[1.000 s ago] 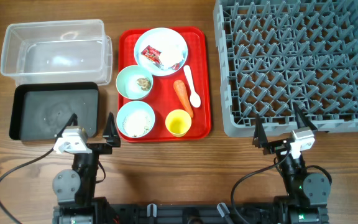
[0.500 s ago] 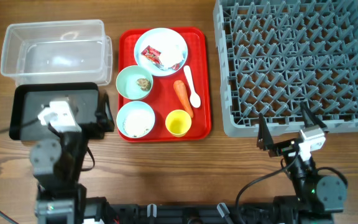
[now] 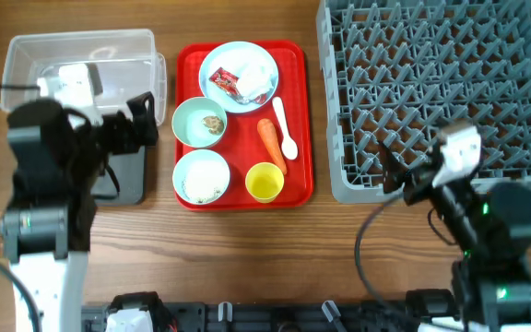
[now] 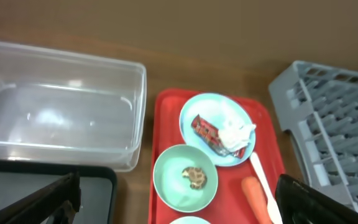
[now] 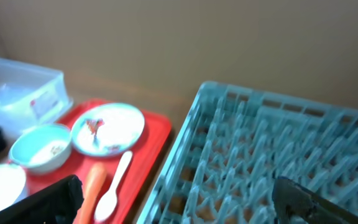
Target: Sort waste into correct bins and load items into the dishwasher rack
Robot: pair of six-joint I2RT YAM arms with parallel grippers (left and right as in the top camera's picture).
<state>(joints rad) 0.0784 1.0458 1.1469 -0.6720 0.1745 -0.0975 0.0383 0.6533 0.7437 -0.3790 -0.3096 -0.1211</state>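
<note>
1. Overhead: my left claw (image 3: 129,143) hangs spread and empty above the black tray (image 3: 132,184). The clear tub (image 3: 81,39) is just ahead of it and the red serving tray (image 3: 306,111) is off to its right. My right claw (image 3: 402,175) is also spread and empty, over the near left corner of the dishwasher rack (image 3: 450,83). The yellow cup (image 3: 265,182), carrot (image 3: 271,140) and rice bowl (image 3: 180,166) lie to its left. I judge nothing is sorted or loaded yet.
2. Left wrist: between my 2 wide fingers, straight ahead, sits the mint bowl (image 4: 169,168) holding the small brown lump (image 4: 195,177). Beyond it is the plate (image 4: 204,106), where the red wrapper (image 4: 205,129) touches the crumpled tissue (image 4: 235,130). The spoon (image 4: 261,177) runs just beside the carrot, toward my right finger.
3. Right wrist: the view is blurred. The rack fills the space ahead and to the right, and the red tray is ahead to the left. My fingers stand wide at both lower corners.
4. What could go wrong, as I judge it:
   - Wrapper and tissue touch, so pinching 1 may drag the other into the wrong bin.
   - The lump lies low in its bowl, so a finger striking the wall could tip or skid the bowl.
   - Closing on the carrot could flick the spoon away.
   - Loose rice may spill when its bowl is lifted.
   - Both arms reaching for the same tray could collide.
</note>
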